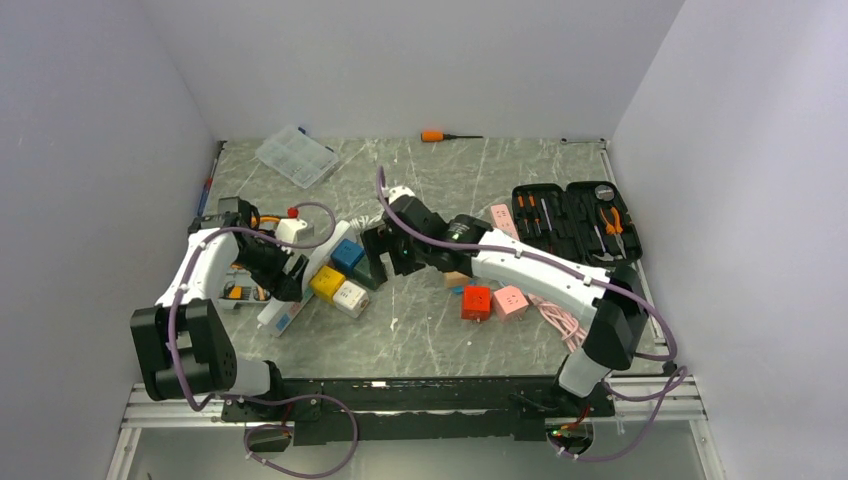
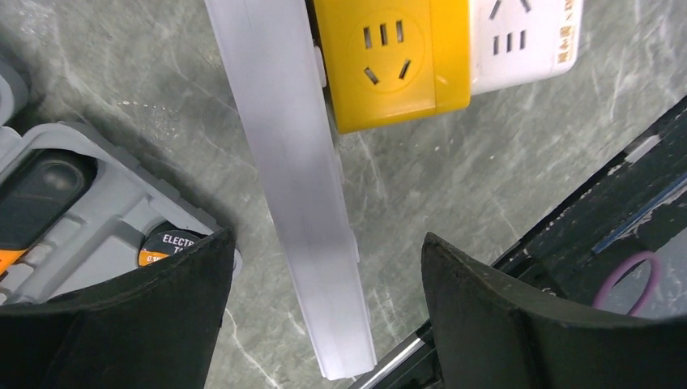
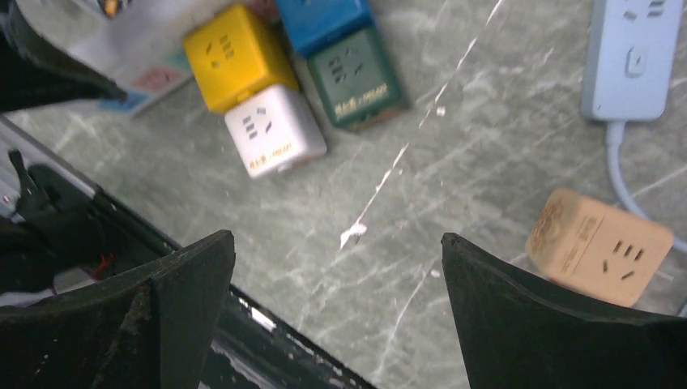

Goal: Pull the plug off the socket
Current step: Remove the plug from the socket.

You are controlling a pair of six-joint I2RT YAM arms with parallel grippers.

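Note:
A long white socket strip [image 2: 300,186] lies on the marble table, also visible from above [image 1: 280,312]. A yellow cube plug [image 2: 393,61] sits tight against its side, with a white cube [image 2: 526,36] joined to it. My left gripper [image 2: 324,243] is open and straddles the strip, with a gap on each side. From above, my left gripper [image 1: 288,272] is beside the yellow cube [image 1: 327,282]. My right gripper [image 3: 339,275] is open over bare table, short of the yellow [image 3: 231,55], white [image 3: 274,130], blue [image 3: 324,20] and green [image 3: 356,77] cubes.
A grey case with electrical tape [image 2: 81,211] lies left of the strip. A tan cube [image 3: 599,247] and a pale blue strip [image 3: 636,57] lie to the right. Red [image 1: 476,302] and pink [image 1: 510,300] cubes, a black tool case [image 1: 575,220] and a clear parts box [image 1: 296,156] are on the table.

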